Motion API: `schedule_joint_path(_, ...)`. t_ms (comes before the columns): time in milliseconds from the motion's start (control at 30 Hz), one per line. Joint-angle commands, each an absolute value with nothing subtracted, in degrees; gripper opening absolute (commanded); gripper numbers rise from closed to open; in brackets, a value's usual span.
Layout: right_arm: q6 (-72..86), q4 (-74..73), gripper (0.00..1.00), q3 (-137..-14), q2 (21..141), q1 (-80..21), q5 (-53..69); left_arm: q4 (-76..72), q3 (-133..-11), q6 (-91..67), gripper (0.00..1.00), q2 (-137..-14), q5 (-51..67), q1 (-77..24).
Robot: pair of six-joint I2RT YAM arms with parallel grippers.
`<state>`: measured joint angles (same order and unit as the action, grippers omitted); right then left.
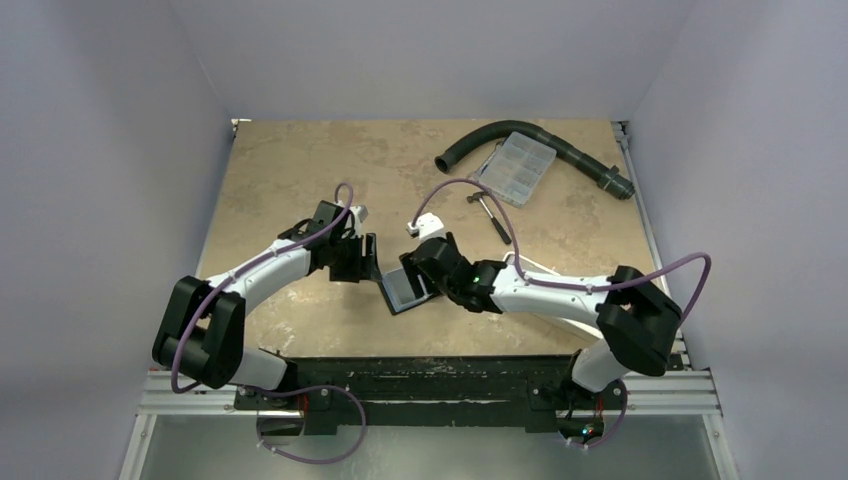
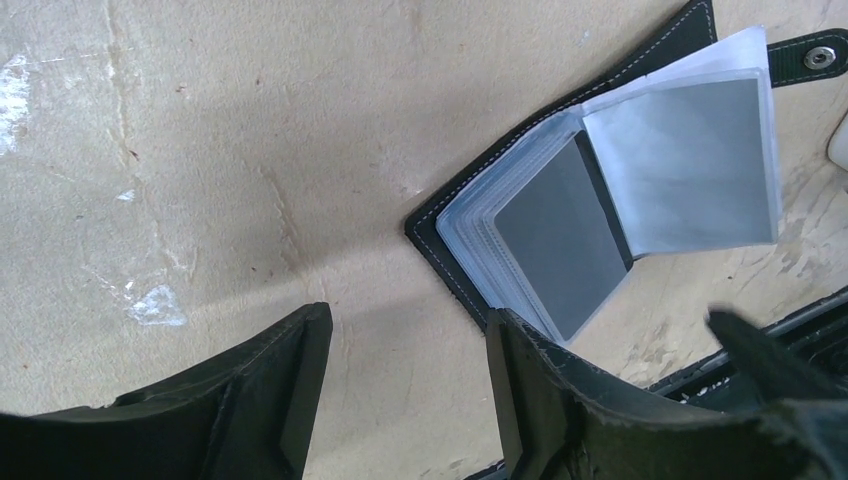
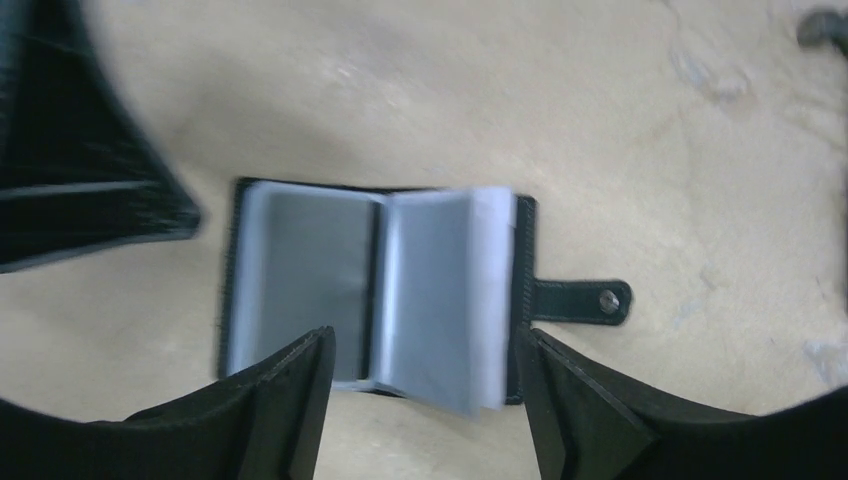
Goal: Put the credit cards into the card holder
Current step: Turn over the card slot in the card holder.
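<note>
Overhead view: two arms reach inward over a tan table (image 1: 290,170) and meet near its front centre. The card holder (image 1: 405,292) lies open on the table between the two wrists, just beside the left gripper (image 1: 360,262) and partly under the right gripper (image 1: 425,268).

Left wrist view: the left gripper (image 2: 408,330) is released, its jaws spread over bare table with nothing between them. The card holder (image 2: 620,180) lies just beyond the right-hand finger, its clear sleeves fanned and one leaf lifted. A dark grey rectangle (image 2: 560,240) shows in a sleeve (card or backing, it cannot be told which). The snap tab (image 2: 815,57) projects from the far cover.

Right wrist view (blurred): the right gripper (image 3: 425,345) is also spread wide, its fingers (image 3: 290,400) straddling the near edge of the open card holder (image 3: 300,270). Whether they touch it cannot be told. The snap tab (image 3: 585,300) lies flat on the table.

At the far right corner, well apart, rest a clear compartment box (image 1: 512,165), a curved black hose (image 1: 560,148) and a small hammer-like tool (image 1: 490,215).
</note>
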<state>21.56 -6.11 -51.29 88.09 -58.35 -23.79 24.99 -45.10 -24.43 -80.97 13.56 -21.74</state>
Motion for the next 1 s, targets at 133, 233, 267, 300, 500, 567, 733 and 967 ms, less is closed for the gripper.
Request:
schedule_joint_path(133,19.17,-5.55,0.79,-59.63,92.21,-64.34,-22.53,24.74,-46.68,-24.19,0.62,-81.69,13.64,-20.13)
schedule_joint_path(233,19.62,0.85,0.74,-57.95,93.48,-64.29,-15.56,24.45,-46.50,-24.30,0.61,-81.87,14.39,-20.13)
schedule_joint_path(267,19.45,2.13,0.72,-57.85,94.18,-64.25,-14.73,24.30,-46.42,-24.26,0.61,-82.09,14.88,-20.13)
schedule_joint_path(300,19.49,2.39,0.71,-58.14,95.09,-64.20,-14.77,24.21,-46.46,-24.26,0.61,-82.30,15.32,-20.13)
schedule_joint_path(500,19.03,-1.08,0.80,-60.60,100.38,-64.16,-17.33,24.21,-46.50,-24.21,0.60,-82.47,15.54,-20.13)
schedule_joint_path(567,19.16,-2.08,0.81,-60.83,101.33,-64.16,-18.69,24.31,-46.55,-24.27,0.60,-82.46,15.32,-20.13)
schedule_joint_path(733,20.19,-1.34,0.83,-59.69,102.68,-64.20,-21.41,24.40,-46.61,-24.21,0.60,-82.36,15.14,-20.13)
schedule_joint_path(967,24.68,-1.09,0.55,-58.58,103.76,-63.13,-24.08,24.25,-46.50,-24.26,0.60,-82.79,15.45,-20.13)
